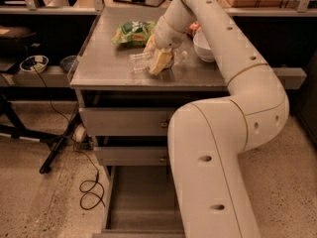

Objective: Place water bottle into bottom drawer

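The water bottle (140, 62) is clear and lies on its side on the grey cabinet top, near the middle. My gripper (159, 61) is down on the bottle's middle, its pale yellow tips covering part of it. The arm reaches in from the lower right and arcs over the cabinet. The bottom drawer (141, 197) is pulled out below, showing a bare flat grey floor; the arm's lower link hides its right part.
A green snack bag (133, 32) lies behind the bottle. A white bowl (204, 46) and a red packet sit to the right. Two shut drawers with knobs (163, 124) sit above the open one. Cables and stand legs (64, 143) lie on the floor at left.
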`<state>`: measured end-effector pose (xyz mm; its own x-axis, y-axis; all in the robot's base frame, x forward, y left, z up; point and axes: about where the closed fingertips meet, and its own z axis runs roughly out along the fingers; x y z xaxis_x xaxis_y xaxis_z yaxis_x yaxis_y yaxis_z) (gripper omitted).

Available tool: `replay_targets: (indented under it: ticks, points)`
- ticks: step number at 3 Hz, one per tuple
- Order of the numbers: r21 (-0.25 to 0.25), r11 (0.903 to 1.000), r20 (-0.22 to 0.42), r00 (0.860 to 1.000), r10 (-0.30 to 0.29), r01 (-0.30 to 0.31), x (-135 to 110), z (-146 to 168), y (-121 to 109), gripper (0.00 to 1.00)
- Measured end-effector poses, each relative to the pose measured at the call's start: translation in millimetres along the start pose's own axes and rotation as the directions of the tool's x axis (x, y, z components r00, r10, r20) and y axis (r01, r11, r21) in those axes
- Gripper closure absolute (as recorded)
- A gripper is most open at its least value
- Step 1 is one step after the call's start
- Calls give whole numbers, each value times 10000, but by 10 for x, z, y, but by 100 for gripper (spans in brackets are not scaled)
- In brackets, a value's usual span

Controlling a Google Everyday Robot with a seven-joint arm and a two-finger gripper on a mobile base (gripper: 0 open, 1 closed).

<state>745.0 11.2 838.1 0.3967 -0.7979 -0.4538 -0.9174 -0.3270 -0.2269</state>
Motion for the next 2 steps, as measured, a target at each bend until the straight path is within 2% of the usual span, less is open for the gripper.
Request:
replay_targets:
  ticks: [1,2]
  points:
    - [0,10000,0,10000,0,0,0,0,0,95]
    - [1,10000,0,10000,0,0,0,0,0,100]
